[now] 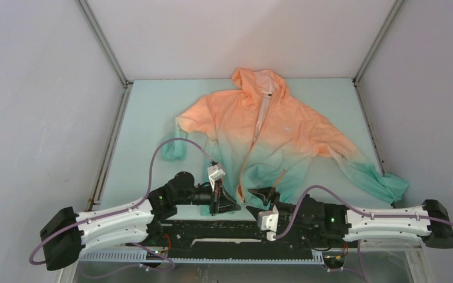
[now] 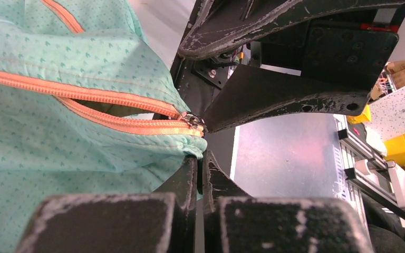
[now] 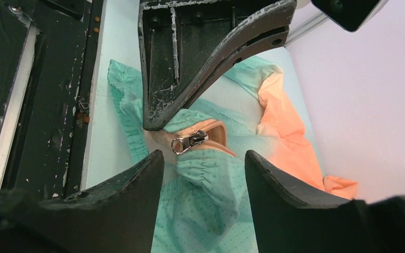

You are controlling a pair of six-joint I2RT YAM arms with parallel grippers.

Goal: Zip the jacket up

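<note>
We've got the left gripper [image 2: 201,174] pinched on the jacket [image 1: 259,127] hem just below the slider [image 3: 190,141], which lies dead ahead between the right gripper's [image 3: 203,166] parted fingers, zipper running away toward the hood.

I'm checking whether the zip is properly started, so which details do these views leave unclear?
- Top view: the jacket hem under the left gripper and right gripper, too small.
- Left wrist view: the zipper slider, mostly hidden at the fabric's edge.
- Right wrist view: the slider shows, but whether both rows of teeth sit in it cannot be told; a black left finger covers the hem.
</note>
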